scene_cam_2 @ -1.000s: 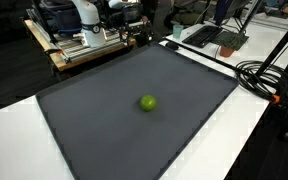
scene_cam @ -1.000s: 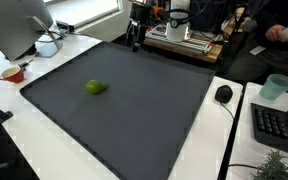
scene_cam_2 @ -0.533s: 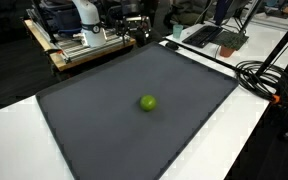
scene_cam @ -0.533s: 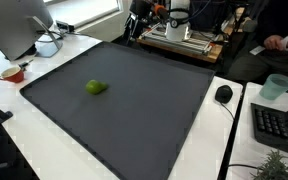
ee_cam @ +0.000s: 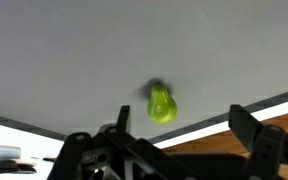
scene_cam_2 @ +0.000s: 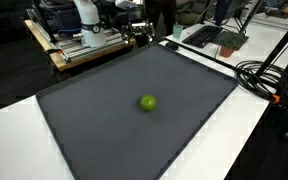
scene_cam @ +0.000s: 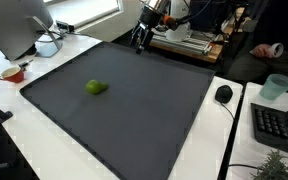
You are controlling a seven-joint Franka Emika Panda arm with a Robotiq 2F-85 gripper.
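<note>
One small green fruit alone on a dark grey mat.
We see it rounded, glossy, yellow-green, near mid-mat, well apart from the gripper, which hangs at the mat's far edge, fingers spread wide, holding nothing.

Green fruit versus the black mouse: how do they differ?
The green fruit is bright green; the mouse is black. The fruit lies on the dark mat, the mouse on the white table beside it. The mouse trails a cable; the fruit has none. Both are small and rounded.
</note>
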